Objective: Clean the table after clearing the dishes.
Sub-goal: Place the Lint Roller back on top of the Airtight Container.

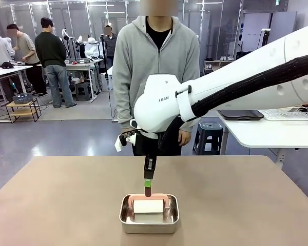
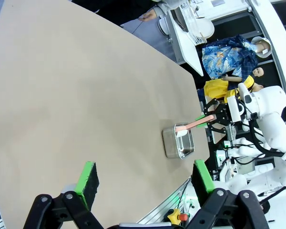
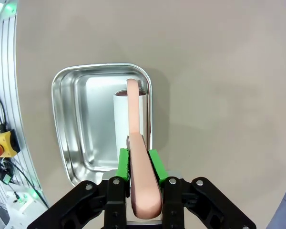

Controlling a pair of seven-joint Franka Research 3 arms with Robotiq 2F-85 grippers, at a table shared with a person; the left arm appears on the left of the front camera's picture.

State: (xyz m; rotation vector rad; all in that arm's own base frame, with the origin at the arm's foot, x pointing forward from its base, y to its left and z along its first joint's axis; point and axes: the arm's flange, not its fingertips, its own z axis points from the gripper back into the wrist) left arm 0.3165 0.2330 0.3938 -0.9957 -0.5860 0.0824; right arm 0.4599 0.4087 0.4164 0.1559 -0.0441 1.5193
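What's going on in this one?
The right gripper is shut on the pink handle of a lint roller, whose white roll sits inside a small steel pan on the near side of the beige table. The left gripper hangs open above the table, holding nothing. A person stands at the far side.

Right claw (image 3: 139, 164) points straight down, clamped tight; left claw (image 2: 145, 179) hangs with fingers spread wide
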